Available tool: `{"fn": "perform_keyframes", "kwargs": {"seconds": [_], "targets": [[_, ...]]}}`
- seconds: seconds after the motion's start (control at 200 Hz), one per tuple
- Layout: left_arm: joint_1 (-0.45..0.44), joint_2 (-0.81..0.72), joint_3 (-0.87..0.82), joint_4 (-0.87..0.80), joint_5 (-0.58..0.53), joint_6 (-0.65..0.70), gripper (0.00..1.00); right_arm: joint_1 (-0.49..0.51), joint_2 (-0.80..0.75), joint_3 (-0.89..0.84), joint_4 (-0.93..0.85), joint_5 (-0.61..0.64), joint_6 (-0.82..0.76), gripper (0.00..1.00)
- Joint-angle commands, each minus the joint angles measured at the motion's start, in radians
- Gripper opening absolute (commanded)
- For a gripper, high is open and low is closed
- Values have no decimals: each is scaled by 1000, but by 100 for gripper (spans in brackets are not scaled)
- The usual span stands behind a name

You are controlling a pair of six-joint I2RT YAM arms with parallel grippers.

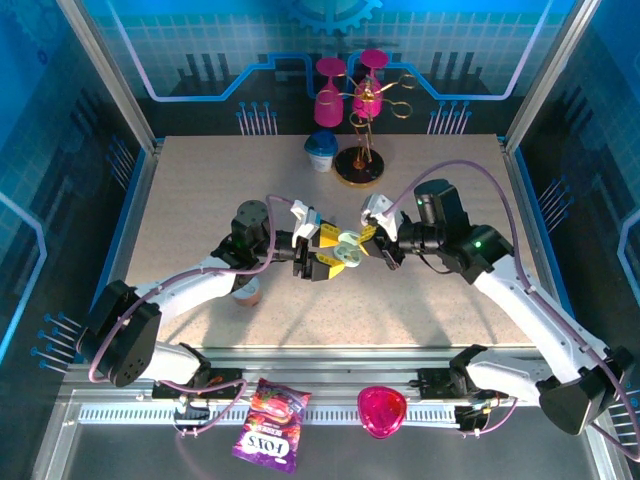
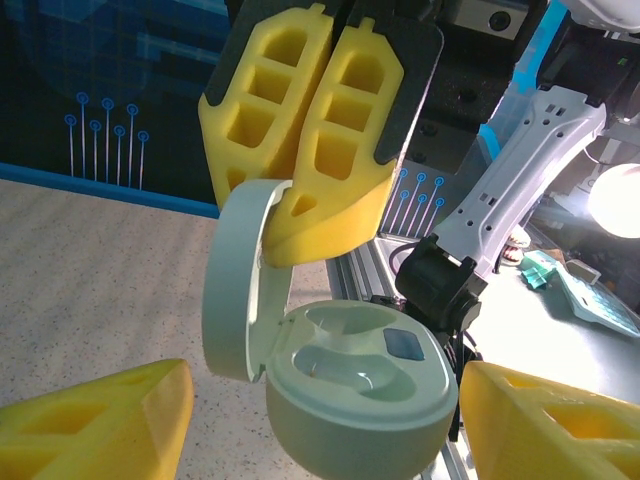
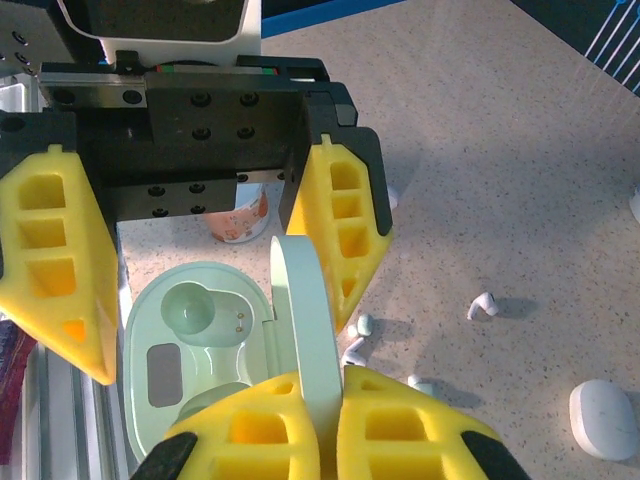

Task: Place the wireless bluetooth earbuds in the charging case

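A pale green charging case [image 1: 347, 250] hangs open above the table's middle, both wells empty. My left gripper [image 2: 325, 420] is part open around its body [image 2: 360, 400], a yellow pad on each side. From above, my right gripper [image 3: 325, 385] is shut on the raised lid [image 3: 305, 320], pinching its edge. Both grippers meet at the case, the left gripper [image 1: 318, 252] on its left and the right gripper [image 1: 370, 237] on its right. Several tiny white earbuds lie on the table below: one earbud [image 3: 483, 305] apart, another earbud [image 3: 352, 348] and a third earbud [image 3: 420, 385] closer in.
A small white rounded case [image 3: 603, 420] lies on the table to the right of the earbuds. A printed cup [image 1: 245, 292] stands under the left arm. A glass rack [image 1: 362, 120] and a blue-white cup [image 1: 320, 150] stand at the back. A snack pouch [image 1: 270, 425] and a pink disc [image 1: 382, 410] lie at the front rail.
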Motion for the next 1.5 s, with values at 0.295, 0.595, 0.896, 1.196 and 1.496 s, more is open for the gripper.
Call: {"fn": "perform_keyframes", "kwargs": {"seconds": [0.295,0.595,0.896,1.196,1.496], "targets": [[-5,6,9,16,10,1,71,20,15,35,62,-45,12,0],[-5,6,9,22,22,-3,55,19,15,28,58,-53,13,0],[-5,6,-4,36,17,13,43,22,-4,26,63,-41,25,16],[46,38,-88,290,-48,-73,43,-39,-118,-102,285,-74,166,72],[89,16,-150,444,-136,-131,42,-239,-178,-331,553,37,550,78]]}}
